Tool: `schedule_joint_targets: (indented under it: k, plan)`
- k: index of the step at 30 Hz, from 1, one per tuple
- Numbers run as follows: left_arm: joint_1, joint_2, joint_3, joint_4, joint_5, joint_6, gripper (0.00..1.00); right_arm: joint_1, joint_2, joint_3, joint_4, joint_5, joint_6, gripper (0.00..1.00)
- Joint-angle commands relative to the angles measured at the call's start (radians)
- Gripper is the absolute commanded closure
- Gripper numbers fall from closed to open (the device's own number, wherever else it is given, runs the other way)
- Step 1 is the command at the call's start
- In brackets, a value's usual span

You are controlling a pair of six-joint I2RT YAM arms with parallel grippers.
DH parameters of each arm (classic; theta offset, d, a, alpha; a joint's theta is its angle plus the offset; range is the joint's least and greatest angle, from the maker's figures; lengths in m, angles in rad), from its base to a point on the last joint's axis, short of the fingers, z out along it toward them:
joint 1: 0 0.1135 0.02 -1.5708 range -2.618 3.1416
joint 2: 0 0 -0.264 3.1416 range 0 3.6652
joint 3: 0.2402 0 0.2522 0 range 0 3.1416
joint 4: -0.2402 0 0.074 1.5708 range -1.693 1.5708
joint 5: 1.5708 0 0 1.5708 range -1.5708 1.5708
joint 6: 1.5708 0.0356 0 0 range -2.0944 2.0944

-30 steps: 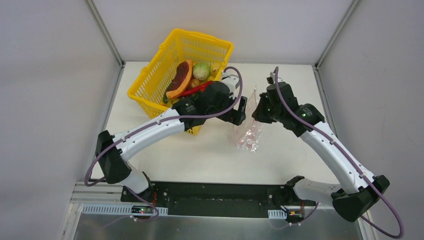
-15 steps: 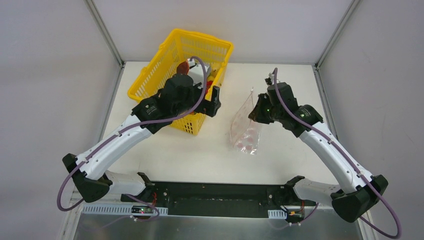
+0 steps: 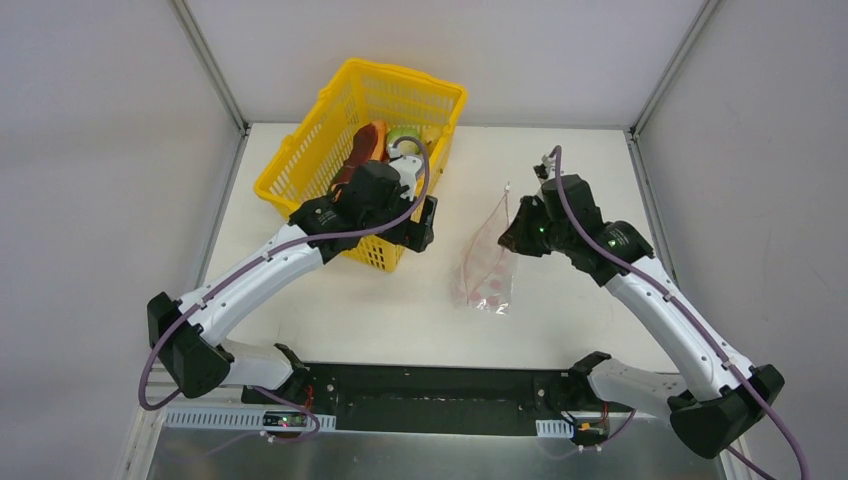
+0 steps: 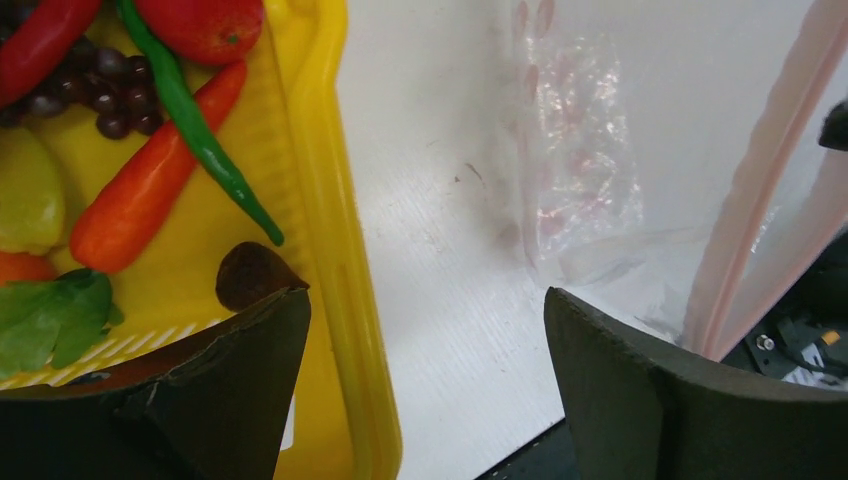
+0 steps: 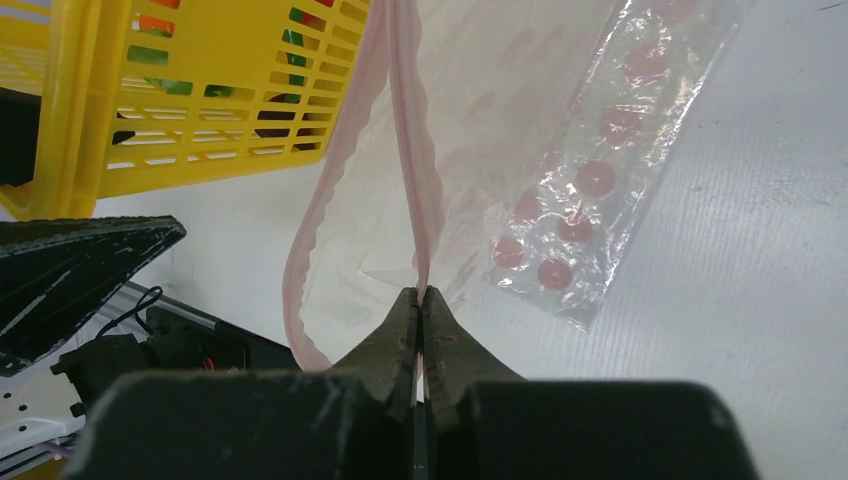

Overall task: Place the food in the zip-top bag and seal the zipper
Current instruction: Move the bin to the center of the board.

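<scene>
Pincer at right (image 5: 420,293) tight on zipper (image 5: 404,150)

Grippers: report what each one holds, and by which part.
The right gripper pinches the zip-top bag by one lip of its pink zipper. The left gripper is open and holds nothing.

Yellow plastic lattice basket (image 3: 305,140) sits back-left on the white table (image 3: 400,310), with the glossy toy fruit and veg (image 4: 150,180) piled inside. Clear dotted plastic zip-top bag (image 3: 487,275) is off to its right, not touching. Left gripper (image 3: 425,222) straddles the basket's near-right rim, and right gripper (image 3: 510,232) is just right of the bag, on its pink zipper strip (image 5: 410,150).
</scene>
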Motion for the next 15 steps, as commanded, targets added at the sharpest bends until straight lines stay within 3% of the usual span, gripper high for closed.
schedule_joint_targets:
  k: [1, 6, 9, 15]
  plan:
    - [-0.022, -0.095, -0.088, -0.039, 0.203, -0.055, 0.13, -0.008, -0.065, -0.016, -0.017, 0.025, -0.002, 1.0]
    - [-0.102, -0.186, -0.154, -0.075, 0.239, -0.107, 0.14, -0.01, -0.106, -0.03, -0.071, 0.137, -0.004, 0.99]
    - [-0.133, -0.223, -0.169, -0.095, 0.164, -0.14, 0.14, -0.012, -0.126, -0.032, -0.089, 0.17, -0.011, 0.99]
    - [-0.121, -0.277, -0.002, -0.183, -0.189, -0.041, 0.03, -0.016, -0.132, -0.028, -0.096, 0.17, -0.023, 0.99]
